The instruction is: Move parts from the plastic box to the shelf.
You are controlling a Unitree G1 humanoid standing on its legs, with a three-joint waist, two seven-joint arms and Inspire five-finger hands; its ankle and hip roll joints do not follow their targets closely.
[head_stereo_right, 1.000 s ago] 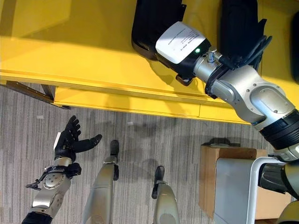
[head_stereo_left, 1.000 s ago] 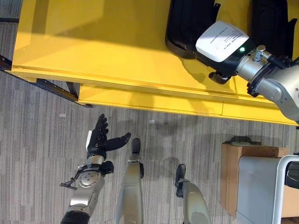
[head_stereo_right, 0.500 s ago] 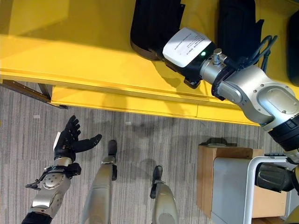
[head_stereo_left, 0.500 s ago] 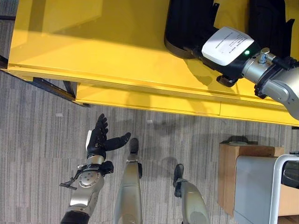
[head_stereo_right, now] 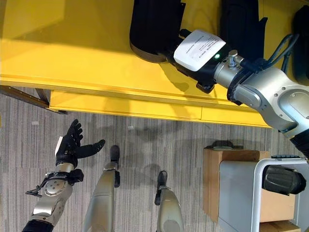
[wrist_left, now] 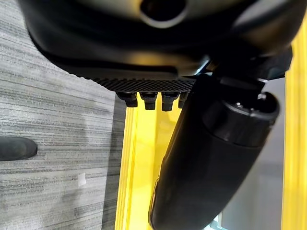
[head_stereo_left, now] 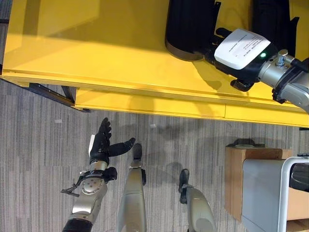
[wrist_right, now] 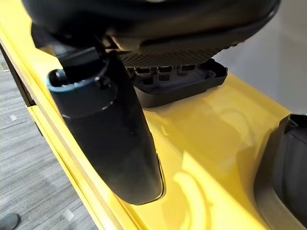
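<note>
Silver-grey arms, dark-fingered left hand (head_stereo_left: pixel 101 145), right hand (head_stereo_left: pixel 231 53) with white labelled cover and green light.

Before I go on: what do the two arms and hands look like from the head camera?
Both arms are silver-grey metal with dark hands. The left hand is black with a white patch on its side, above a round silver wrist joint. The right hand carries a white printed label and a small green light; black cables run along its forearm.

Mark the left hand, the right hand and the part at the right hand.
left hand (head_stereo_left: pixel 100 144), left eye view, on the palm.
right hand (head_stereo_right: pixel 199 44), right eye view, on its white-covered back.
black part (head_stereo_left: pixel 186 24), left eye view, on its body.
</note>
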